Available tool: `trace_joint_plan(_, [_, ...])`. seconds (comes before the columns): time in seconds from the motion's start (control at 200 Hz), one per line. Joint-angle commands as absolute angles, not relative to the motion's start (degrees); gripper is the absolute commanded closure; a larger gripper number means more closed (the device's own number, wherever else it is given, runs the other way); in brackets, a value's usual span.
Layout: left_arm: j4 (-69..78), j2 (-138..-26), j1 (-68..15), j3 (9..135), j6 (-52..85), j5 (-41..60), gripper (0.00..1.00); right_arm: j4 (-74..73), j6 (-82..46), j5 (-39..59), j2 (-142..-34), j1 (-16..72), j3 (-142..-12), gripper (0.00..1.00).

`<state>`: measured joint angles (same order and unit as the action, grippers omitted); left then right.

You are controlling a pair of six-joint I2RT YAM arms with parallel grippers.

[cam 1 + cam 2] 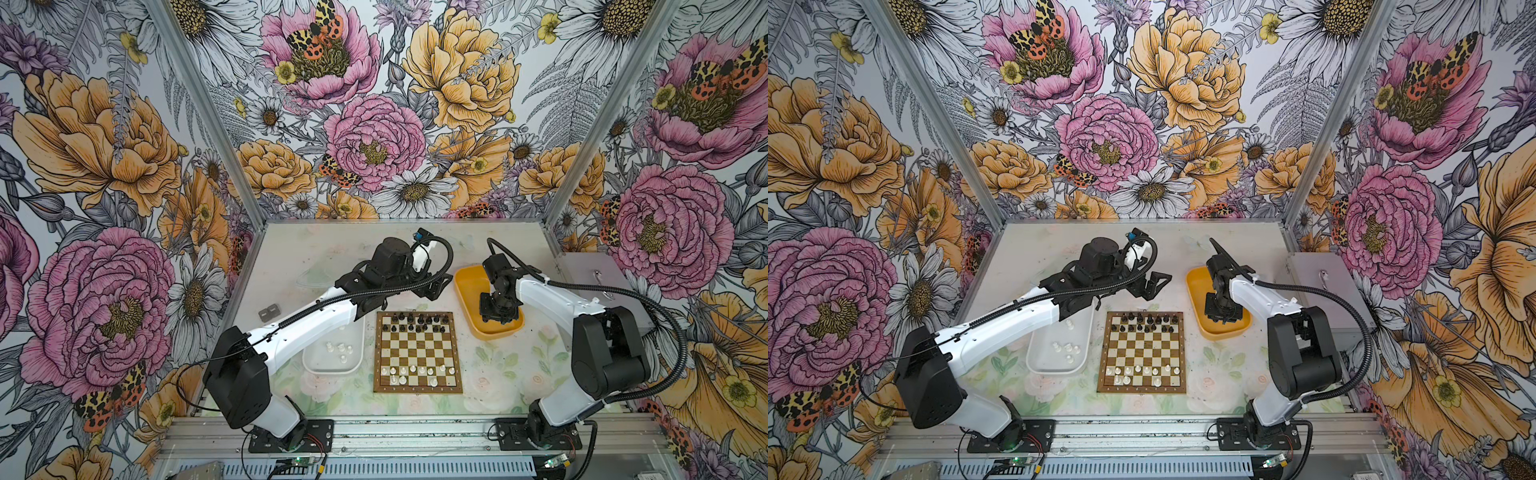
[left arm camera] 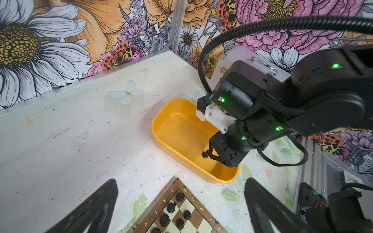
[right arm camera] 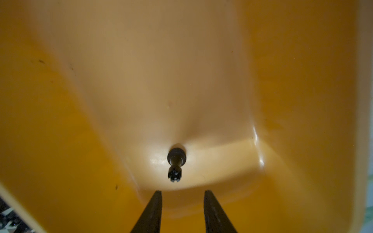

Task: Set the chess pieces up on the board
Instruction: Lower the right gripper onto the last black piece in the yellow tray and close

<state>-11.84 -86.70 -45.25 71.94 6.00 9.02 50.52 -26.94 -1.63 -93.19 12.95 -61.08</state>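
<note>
While the right gripper (image 3: 182, 192) is positioned inside the yellow tray (image 1: 466, 291), its jaws are seen parted, with nothing held between them. A single black piece (image 3: 175, 163), crowned at one end, is noted on the tray floor, just ahead of the fingertips (image 3: 158, 198) and apart from them in the right wrist view. In the left wrist view the same piece (image 2: 205, 154) is seen right beside one fingertip of that gripper (image 2: 210, 156); contact cannot be judged there. Whether the piece stands or lies on its side cannot be told.

The left gripper (image 1: 432, 286) is held above the table (image 1: 291, 257), just beyond the far edge of the board (image 1: 417, 350), on the side towards the yellow tray. Its jaws are spread wide and nothing is carried. In the left wrist view the board's far corner (image 2: 177, 182) is framed between the two fingers (image 2: 101, 203).

On the board, black pieces (image 1: 419, 322) are ranked along the two far rows in both top views. White pieces (image 1: 409, 371) are recorded on the two near rows, which are only partly filled.

A white tray (image 1: 332, 370) is noted just left of the board, partly covered by the left arm. A few loose white chessmen (image 1: 340, 351) are seen lying in it
</note>
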Motion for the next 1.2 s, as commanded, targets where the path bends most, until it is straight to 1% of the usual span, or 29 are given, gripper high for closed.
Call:
trace_joint_plan(0.0, [-12.6, -84.9, -45.6, 71.3, 6.1, 7.0, 0.01, 49.1, -26.0, -1.0, -94.9, 12.3, -63.4, 0.64])
trace_joint_plan(0.49, [-13.7, -84.6, -44.8, 71.2, 5.0, 6.1, 0.01, 48.6, -25.8, -0.7, -98.1, 11.9, -64.8, 0.73])
trace_joint_plan(1.196, [-13.8, -84.1, -43.3, 70.7, 4.8, 6.9, 0.01, 48.6, -25.9, -0.8, -99.7, 12.0, -65.5, 0.80])
